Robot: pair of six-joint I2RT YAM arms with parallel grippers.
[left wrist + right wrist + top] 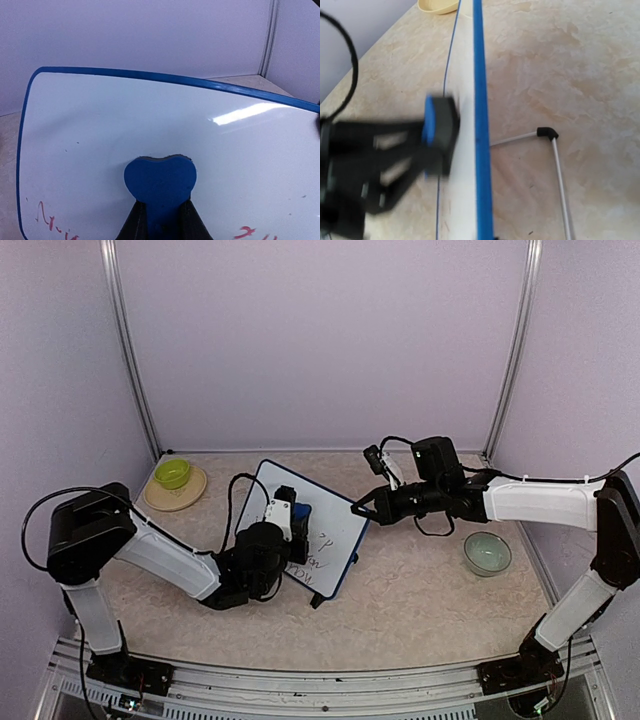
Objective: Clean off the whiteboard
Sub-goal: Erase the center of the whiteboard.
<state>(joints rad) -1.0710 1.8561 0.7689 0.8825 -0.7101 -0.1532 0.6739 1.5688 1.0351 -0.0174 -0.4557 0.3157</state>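
Note:
The whiteboard [338, 522] stands tilted on its fold-out legs [555, 165] in the middle of the table. Its upper part is wiped white, with red marker writing [320, 552] along its lower part. My left gripper [294, 518] is shut on a blue heart-shaped eraser [160, 180] and presses it flat on the board face [150, 115]. Red marks [50, 220] lie below the eraser on both sides. My right gripper [362, 508] is at the board's right edge. The blue frame [480, 125] runs down between its jaws, whose fingers are out of frame. The eraser [437, 127] looks blurred there.
A green bowl [172, 473] sits on a tan plate [180, 495] at the back left. A pale green bowl [487, 552] stands on the table at the right, under the right arm. Purple walls enclose the back and sides.

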